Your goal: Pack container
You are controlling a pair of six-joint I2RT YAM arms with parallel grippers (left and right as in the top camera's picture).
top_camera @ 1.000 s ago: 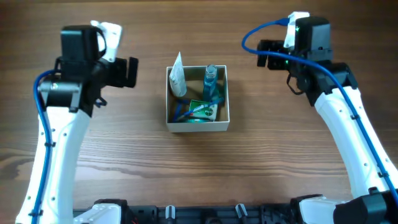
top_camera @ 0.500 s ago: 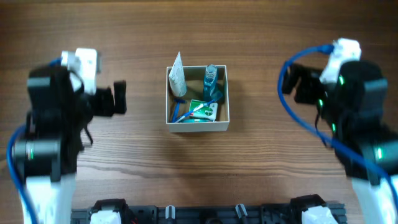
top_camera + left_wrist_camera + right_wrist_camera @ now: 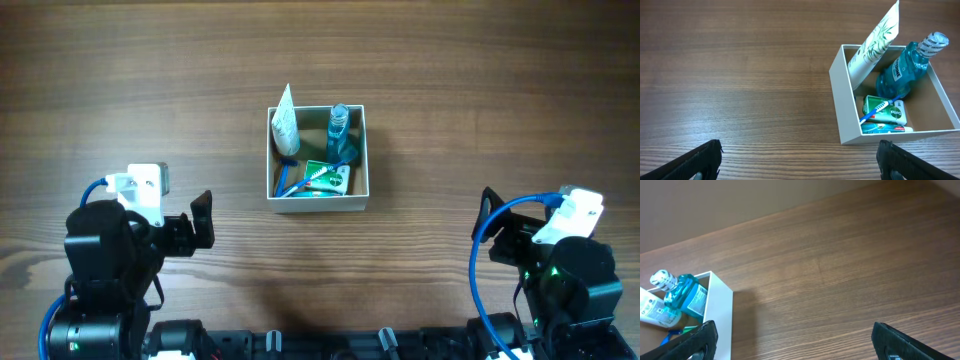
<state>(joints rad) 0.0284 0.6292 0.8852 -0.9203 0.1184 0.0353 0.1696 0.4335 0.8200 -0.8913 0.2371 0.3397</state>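
The container (image 3: 318,204) sits just 12 o'clock of centre on the worktop (image 3: 480,80). The tube (image 3: 285,125) leans in its 11 o'clock corner, probably too long to lie flat. The bottle (image 3: 340,132) stands at 1 o'clock. The left arm (image 3: 100,250) at 7 o'clock and the right arm (image 3: 575,265) at 5 o'clock hold their jaws apart and empty, so packing appears complete.

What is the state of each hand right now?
Left hand: open, holding nothing.
Right hand: open, holding nothing.
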